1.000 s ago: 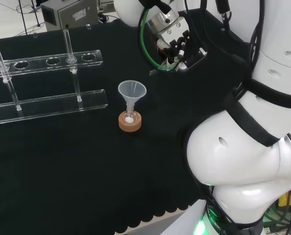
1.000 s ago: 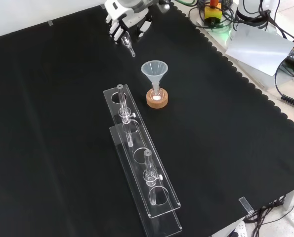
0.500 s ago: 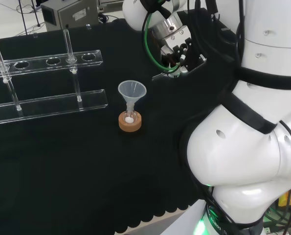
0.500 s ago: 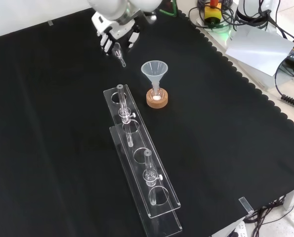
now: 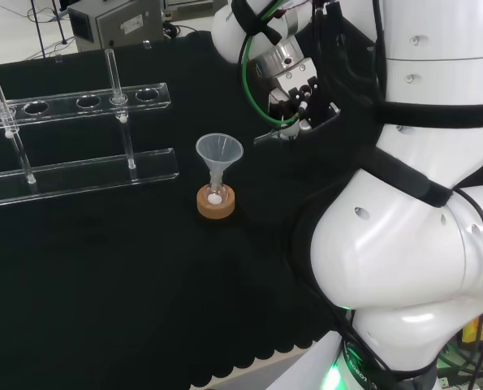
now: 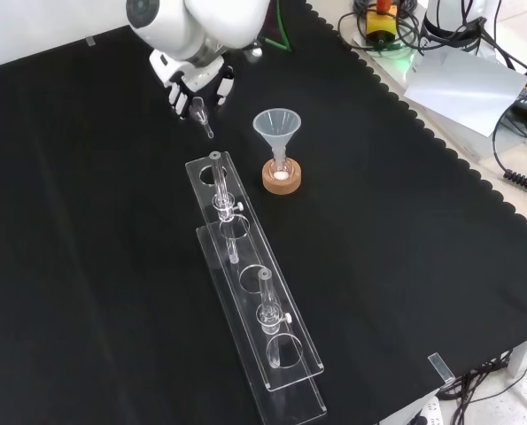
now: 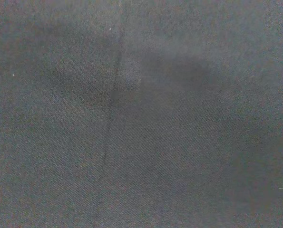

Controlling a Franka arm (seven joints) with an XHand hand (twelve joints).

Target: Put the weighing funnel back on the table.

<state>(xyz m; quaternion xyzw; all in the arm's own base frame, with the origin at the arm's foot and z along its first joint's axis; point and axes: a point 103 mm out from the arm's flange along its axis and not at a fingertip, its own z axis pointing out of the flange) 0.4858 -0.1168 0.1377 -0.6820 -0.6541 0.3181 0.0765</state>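
Note:
In the front view the hand (image 6: 190,86) hangs over the cloth to the upper left of the big funnel, its fingers curled round a small clear weighing funnel (image 6: 201,115) whose stem points down toward the rack. The head view has the hand (image 5: 299,93) to the right of the big funnel, with the weighing funnel's stem (image 5: 267,137) sticking out below it to the left, above the cloth. The wrist view gives close black cloth (image 7: 141,123).
The big funnel (image 6: 275,131) stands in a small flask on a cork ring (image 6: 281,178). A long clear rack (image 6: 250,283) with glass tubes lies below it in the front view. The arm's white links (image 5: 403,244) take up the head view's right.
The hand has carried the weighing funnel left and down in the front view, closer to the cloth and the rack's end. The big funnel and the rack have not moved.

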